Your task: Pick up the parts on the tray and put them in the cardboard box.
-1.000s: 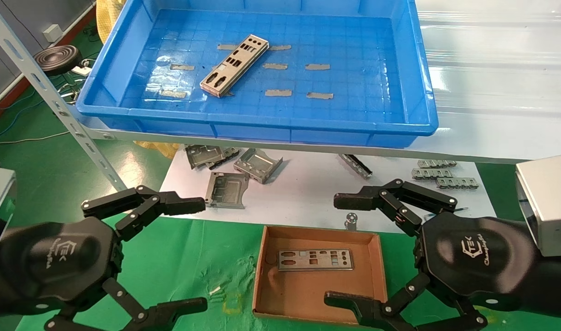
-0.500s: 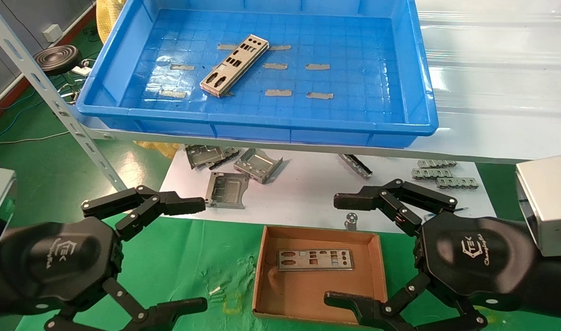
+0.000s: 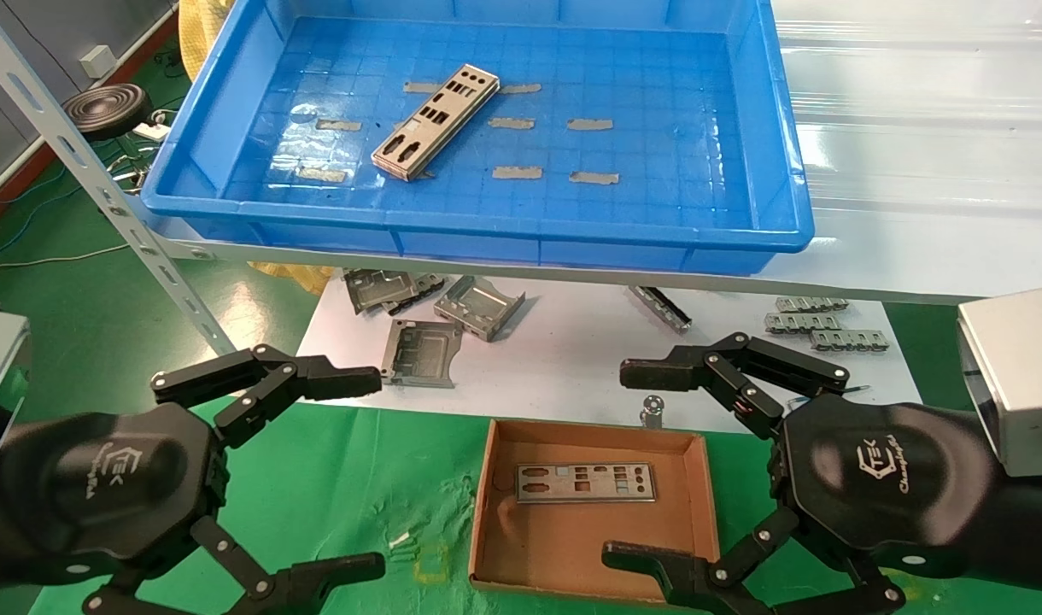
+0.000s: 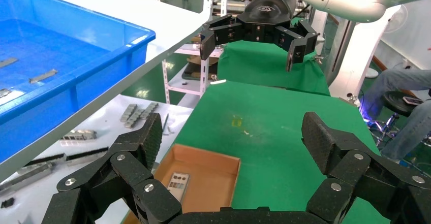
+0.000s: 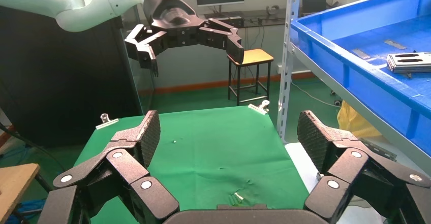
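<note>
left gripper [image 3: 354, 470] jaws open, "TEK" | right gripper [image 3: 636, 465] jaws open, "TEK"

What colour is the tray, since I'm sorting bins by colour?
Bright blue, with a grid-patterned floor; the tray shows best in the head view.

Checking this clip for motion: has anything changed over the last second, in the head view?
Nothing visibly changed. Both grippers, left and right, stay open and empty above the green table. One part still lies in the tray, and another part in the cardboard box.
</note>
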Action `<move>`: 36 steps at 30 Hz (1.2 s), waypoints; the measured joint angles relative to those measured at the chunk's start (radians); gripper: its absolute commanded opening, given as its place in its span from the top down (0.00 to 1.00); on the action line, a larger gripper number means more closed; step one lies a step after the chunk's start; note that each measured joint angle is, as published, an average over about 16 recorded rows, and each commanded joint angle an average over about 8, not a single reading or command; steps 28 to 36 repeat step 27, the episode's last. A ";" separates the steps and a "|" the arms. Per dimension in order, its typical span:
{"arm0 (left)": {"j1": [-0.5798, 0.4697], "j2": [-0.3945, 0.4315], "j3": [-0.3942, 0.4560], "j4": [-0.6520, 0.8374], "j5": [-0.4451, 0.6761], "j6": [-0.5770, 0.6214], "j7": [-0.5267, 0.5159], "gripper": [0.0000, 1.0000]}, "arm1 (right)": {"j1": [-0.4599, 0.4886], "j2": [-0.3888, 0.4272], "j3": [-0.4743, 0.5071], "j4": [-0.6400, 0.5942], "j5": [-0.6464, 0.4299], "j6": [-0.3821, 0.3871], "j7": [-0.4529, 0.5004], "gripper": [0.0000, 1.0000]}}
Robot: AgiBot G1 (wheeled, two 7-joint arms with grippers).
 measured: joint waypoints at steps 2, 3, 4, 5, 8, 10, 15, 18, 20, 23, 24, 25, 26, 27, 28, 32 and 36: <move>0.000 0.000 0.000 0.000 0.000 0.000 0.000 0.00 | 0.000 0.000 0.000 0.000 0.000 0.000 0.000 0.00; 0.000 0.000 0.000 0.000 0.000 0.000 0.000 0.00 | 0.000 0.000 0.000 0.000 0.000 0.000 0.000 0.00; 0.000 0.000 0.000 0.000 0.000 0.000 0.000 0.00 | 0.000 0.000 0.000 0.000 0.000 0.000 0.000 0.00; 0.000 0.000 0.000 0.000 0.000 0.000 0.000 0.00 | 0.000 0.000 0.000 0.000 0.000 0.000 0.000 0.00; 0.000 0.000 0.000 0.000 0.000 0.000 0.000 0.00 | 0.000 0.000 0.000 0.000 0.000 0.000 0.000 0.00; 0.000 0.000 0.000 0.000 0.000 0.000 0.000 0.00 | 0.000 0.000 0.000 0.000 0.000 0.000 0.000 0.00; 0.000 0.000 0.000 0.000 0.000 0.000 0.000 0.00 | 0.000 0.000 0.000 0.000 0.000 0.000 0.000 0.00; 0.000 0.000 0.000 0.000 0.000 0.000 0.000 0.00 | 0.000 0.000 0.000 0.000 0.000 0.000 0.000 0.00; 0.000 0.000 0.000 0.000 0.000 0.000 0.000 0.00 | 0.000 0.000 0.000 0.000 0.000 0.000 0.000 0.00; 0.000 0.000 0.000 0.000 0.000 0.000 0.000 0.00 | 0.000 0.000 0.000 0.000 0.000 0.000 0.000 0.00; 0.000 0.000 0.000 0.000 0.000 0.000 0.000 0.00 | 0.000 0.000 0.000 0.000 0.000 0.000 0.000 0.00; 0.000 0.000 0.000 0.000 0.000 0.000 0.000 0.00 | 0.000 0.000 0.000 0.000 0.000 0.000 0.000 0.00; 0.000 0.000 0.000 0.000 0.000 0.000 0.000 0.00 | 0.000 0.000 0.000 0.000 0.000 0.000 0.000 0.00; 0.000 0.000 0.000 0.000 0.000 0.000 0.000 0.00 | 0.000 0.000 0.000 0.000 0.000 0.000 0.000 0.00; 0.000 0.000 0.000 0.000 0.000 0.000 0.000 0.00 | 0.000 0.000 0.000 0.000 0.000 0.000 0.000 0.00; 0.000 0.000 0.000 0.000 0.000 0.000 0.000 0.00 | 0.000 0.000 0.000 0.000 0.000 0.000 0.000 0.00; 0.000 0.000 0.000 0.000 0.000 0.000 0.000 0.00 | 0.000 0.000 0.000 0.000 0.000 0.000 0.000 0.00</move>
